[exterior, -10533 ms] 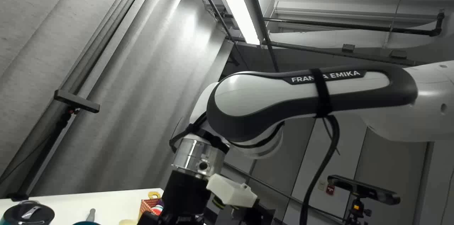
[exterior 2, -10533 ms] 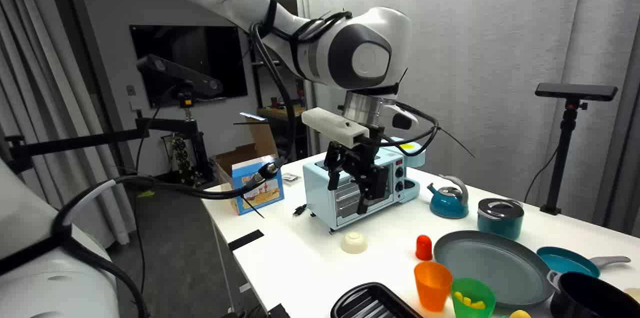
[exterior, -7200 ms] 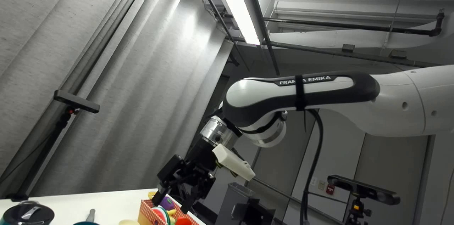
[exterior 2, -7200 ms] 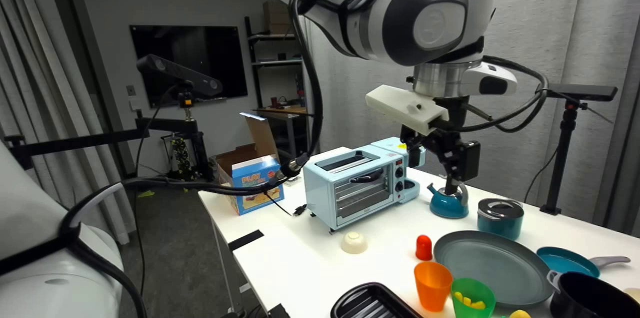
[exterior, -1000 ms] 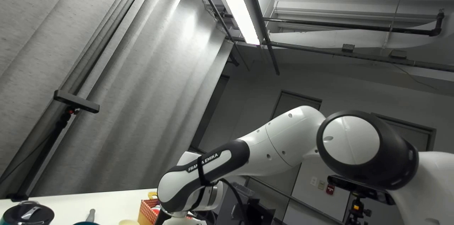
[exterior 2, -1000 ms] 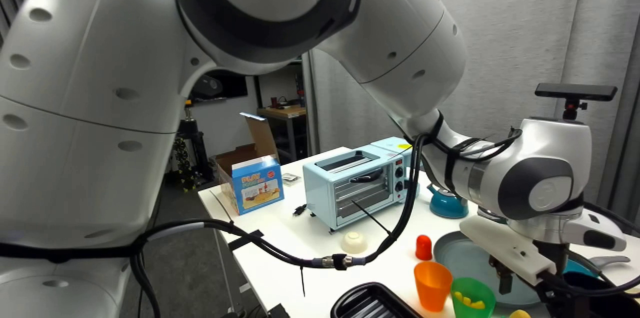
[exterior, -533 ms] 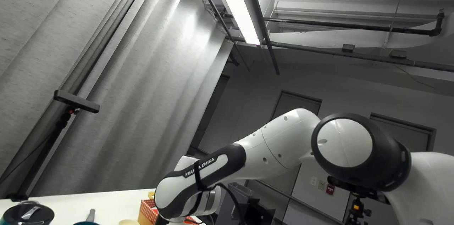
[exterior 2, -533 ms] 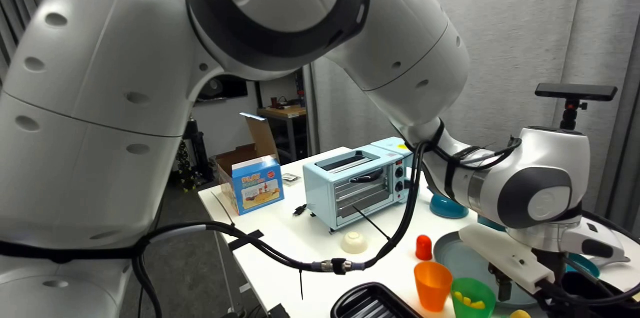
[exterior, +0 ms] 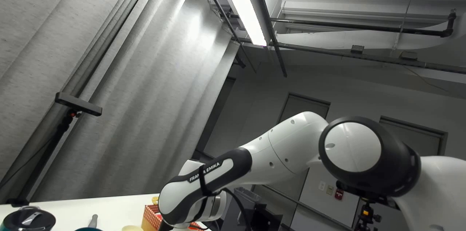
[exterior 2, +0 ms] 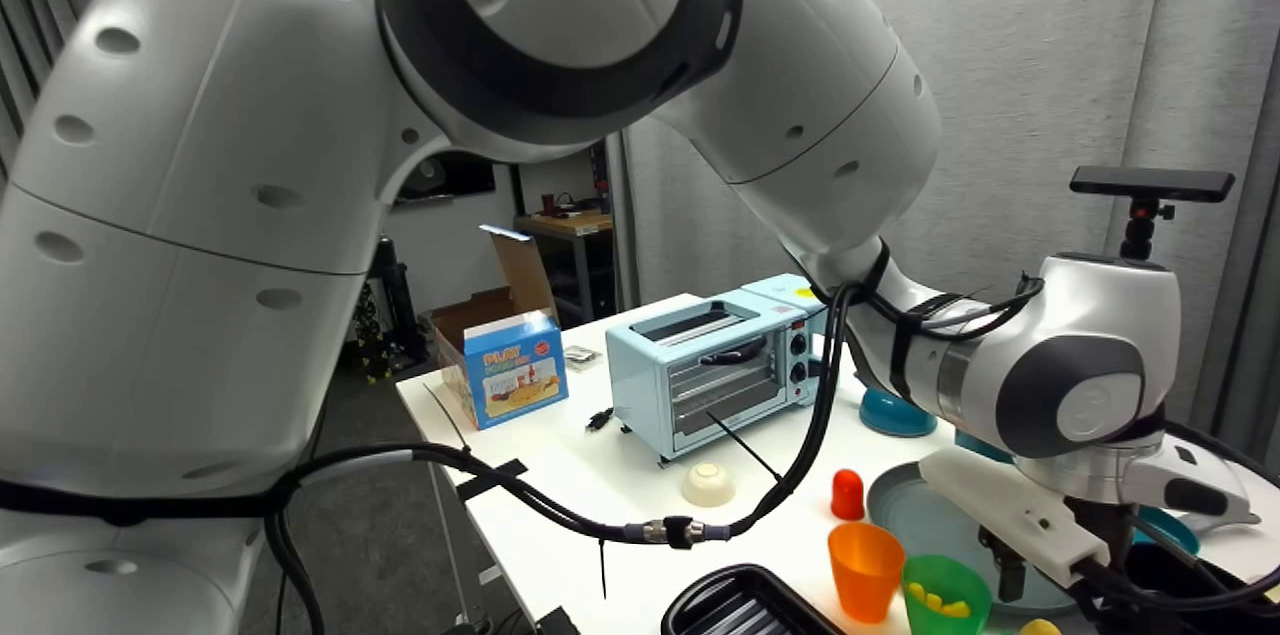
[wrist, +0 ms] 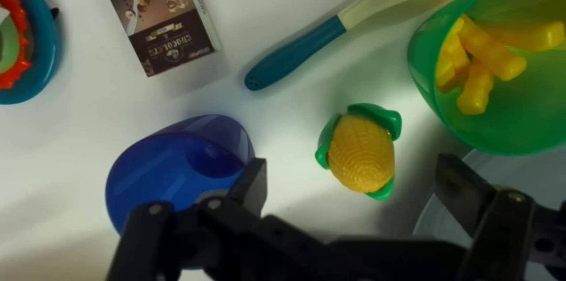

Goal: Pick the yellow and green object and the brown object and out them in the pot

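in an exterior view: arm (exterior: 284,151), lower right. in an exterior view: pot (exterior 2: 1155,570), lower right, partly hidden by the arm. wrist view: end effector (wrist: 350,166), jaws spread wide, gripping nothing; corn (wrist: 361,152), on the table (wrist: 75,144), right of centre, framed between them; brown box (wrist: 161,15), upper left.

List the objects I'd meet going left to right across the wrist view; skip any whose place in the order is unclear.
Teal dish → brown chocolate box → yellow and green corn → green cup.
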You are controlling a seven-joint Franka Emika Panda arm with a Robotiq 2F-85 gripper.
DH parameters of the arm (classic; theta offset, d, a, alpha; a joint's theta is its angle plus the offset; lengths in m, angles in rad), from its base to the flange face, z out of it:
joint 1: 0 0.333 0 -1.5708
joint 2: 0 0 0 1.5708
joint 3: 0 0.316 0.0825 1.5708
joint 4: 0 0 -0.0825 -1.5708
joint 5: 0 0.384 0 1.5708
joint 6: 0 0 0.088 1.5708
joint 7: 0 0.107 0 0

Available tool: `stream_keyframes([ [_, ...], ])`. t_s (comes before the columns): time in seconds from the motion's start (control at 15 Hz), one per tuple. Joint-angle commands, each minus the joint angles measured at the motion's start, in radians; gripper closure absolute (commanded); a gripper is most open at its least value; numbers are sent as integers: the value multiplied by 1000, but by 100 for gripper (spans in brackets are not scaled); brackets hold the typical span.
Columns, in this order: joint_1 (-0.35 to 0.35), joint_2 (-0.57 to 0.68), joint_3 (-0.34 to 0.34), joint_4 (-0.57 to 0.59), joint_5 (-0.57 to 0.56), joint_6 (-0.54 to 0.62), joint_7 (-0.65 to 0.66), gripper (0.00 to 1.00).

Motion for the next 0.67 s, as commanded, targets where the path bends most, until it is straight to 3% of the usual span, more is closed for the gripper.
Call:
stream_keyframes([
  [0.0, 11, -3, 1, 9, -16, 33, 32, 0],
  [0.6, 76, -34, 2, -126, -29, 155, 87, 0],
])
